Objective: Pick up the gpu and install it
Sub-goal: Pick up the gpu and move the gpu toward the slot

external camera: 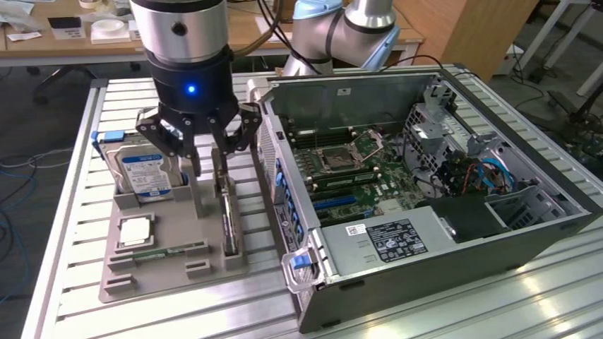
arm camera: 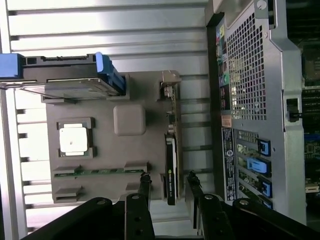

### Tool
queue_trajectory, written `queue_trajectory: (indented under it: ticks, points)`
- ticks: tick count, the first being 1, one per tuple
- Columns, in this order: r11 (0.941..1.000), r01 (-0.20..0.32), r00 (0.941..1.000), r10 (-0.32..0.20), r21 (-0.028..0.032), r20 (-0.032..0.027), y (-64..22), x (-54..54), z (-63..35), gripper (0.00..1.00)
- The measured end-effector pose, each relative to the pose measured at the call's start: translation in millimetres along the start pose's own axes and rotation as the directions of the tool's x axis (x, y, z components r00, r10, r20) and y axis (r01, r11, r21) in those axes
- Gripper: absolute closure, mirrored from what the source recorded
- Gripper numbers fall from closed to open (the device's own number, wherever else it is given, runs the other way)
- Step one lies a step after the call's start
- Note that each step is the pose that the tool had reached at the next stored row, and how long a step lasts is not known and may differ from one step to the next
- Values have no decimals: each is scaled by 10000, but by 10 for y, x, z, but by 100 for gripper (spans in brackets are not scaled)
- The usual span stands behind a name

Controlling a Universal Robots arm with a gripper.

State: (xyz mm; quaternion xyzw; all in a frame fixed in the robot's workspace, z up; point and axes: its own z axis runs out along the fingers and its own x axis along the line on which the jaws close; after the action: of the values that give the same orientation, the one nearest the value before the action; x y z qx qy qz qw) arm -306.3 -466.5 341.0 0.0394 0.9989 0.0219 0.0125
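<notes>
Hanging over the grey parts tray [external camera: 165,279], the pincer [external camera: 212,194] is spread: its two dark fingers [arm camera: 145,186] stand one on each side of the gpu [arm camera: 171,172], with a gap showing on both sides, so nothing is pinched. There is one gpu, a thin dark card standing on its long edge in a slot along the side of the tray nearest the computer case [external camera: 424,183]. Its silver bracket is at the end closer to the hard drive [external camera: 146,173].

The tray carries three other parts:
- one hard drive with a blue-and-white label, propped in a holder at one end
- one square processor chip [external camera: 135,232] in a frame near the middle
- one narrow green memory stick [external camera: 160,251] standing on its long edge in its slot beyond the chip

One open computer case lies just beside the tray with its motherboard exposed. Both rest on the slotted aluminium worktop [external camera: 123,99]
</notes>
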Motion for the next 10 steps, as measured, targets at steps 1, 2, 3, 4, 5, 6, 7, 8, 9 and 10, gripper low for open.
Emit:
queue_trajectory:
  ticks: [1, 2, 3, 4, 5, 6, 7, 8, 9, 10]
  points:
    - [10000, 0, 10000, 0, 1, 0, -1, -1, 19, 58]
    - [10000, 1, 10000, -1, -1, 1, -2, -3, 37, 58]
    - [10000, 1, 10000, -1, -1, 1, -2, -4, 46, 58]
    - [10000, 2, 10000, -2, 0, 0, -2, -4, 46, 58]
    - [10000, 2, 10000, -2, 1, -2, -2, -4, 46, 58]
    - [10000, 3, 10000, -3, 0, 0, -2, -10, 48, 58]
    - [10000, 3, 10000, -3, -1, 0, -2, -19, 51, 58]
    - [10000, 2, 10000, -2, -1, -1, -1, -26, 53, 58]
    - [10000, 1, 10000, -1, -1, 0, 0, -30, 56, 58]
    - [10000, 0, 10000, 0, -2, 0, 0, -33, 66, 58]
